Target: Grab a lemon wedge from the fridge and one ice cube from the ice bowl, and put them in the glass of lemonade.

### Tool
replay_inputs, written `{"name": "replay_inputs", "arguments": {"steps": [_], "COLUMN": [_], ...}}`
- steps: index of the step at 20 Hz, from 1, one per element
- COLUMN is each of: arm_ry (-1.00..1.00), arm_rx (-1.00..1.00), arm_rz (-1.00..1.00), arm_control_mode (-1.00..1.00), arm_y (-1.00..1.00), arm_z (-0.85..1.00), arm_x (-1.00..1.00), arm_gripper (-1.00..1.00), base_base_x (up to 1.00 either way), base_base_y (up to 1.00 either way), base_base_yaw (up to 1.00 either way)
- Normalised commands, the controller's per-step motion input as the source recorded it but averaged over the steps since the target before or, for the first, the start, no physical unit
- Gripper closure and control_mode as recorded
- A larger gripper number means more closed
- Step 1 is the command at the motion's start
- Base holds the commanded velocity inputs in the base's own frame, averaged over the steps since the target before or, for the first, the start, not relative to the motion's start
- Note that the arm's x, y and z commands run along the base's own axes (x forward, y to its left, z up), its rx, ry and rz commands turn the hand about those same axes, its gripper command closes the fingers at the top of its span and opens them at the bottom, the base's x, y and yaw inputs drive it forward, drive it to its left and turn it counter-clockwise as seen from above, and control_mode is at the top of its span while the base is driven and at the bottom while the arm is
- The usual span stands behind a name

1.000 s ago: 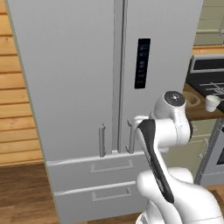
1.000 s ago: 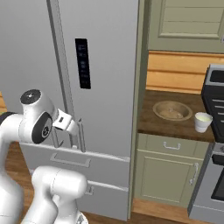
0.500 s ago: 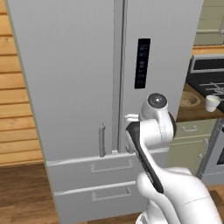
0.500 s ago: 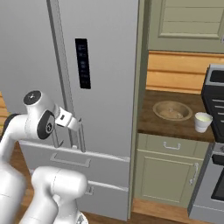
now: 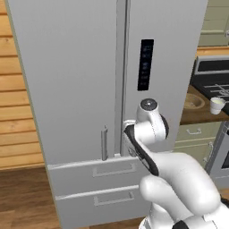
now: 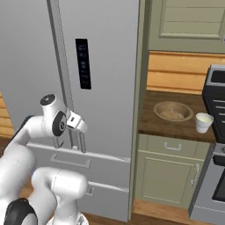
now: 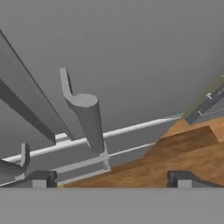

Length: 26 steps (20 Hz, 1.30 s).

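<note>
Standing shut, the fridge [image 6: 101, 88] fills the left of the scene, with the ice bowl [image 6: 172, 110] and the glass of lemonade [image 6: 203, 122] on the counter [image 6: 154, 125] to its right. The gripper [image 7: 109, 178] hangs wide open and empty beside the top of the right door handle [image 7: 87, 120], probably lining up to pull. The lemon wedge is hidden inside; any ice in the bowl is too small to make out.

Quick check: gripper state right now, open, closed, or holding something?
Gripper: open, holding nothing, fingers spread near the top of the fridge door handle.
</note>
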Motion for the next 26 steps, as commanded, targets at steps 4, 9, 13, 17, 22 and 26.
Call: {"name": "replay_inputs", "arguments": {"steps": [4, 9, 13, 17, 22, 26], "arm_ry": [0.03, 0.01, 0.01, 0.00, 0.00, 0.00], "arm_rx": [0.03, 0.01, 0.00, 0.00, 0.01, 0.04], "arm_rz": [0.30, 0.22, 0.05, 0.00, 0.00, 0.00], "arm_control_mode": [-1.00, -1.00, -1.00, -1.00, -1.00, -1.00], "arm_y": [-0.48, 0.00, 0.34, 0.24, -0.01, 0.00], "arm_z": [-0.40, -0.17, -0.05, -0.34, -0.38, -0.20], "arm_x": [0.65, 0.12, 0.02, 0.21, 0.26, 0.20], "arm_gripper": [-1.00, -1.00, -1.00, -1.00, -1.00, -1.00], "base_base_x": [0.00, 0.00, 0.00, 0.00, 0.00, 0.00], "base_base_y": [0.00, 0.00, 0.00, 0.00, 0.00, 0.00], "base_base_yaw": [0.00, 0.00, 0.00, 0.00, 0.00, 0.00]}}
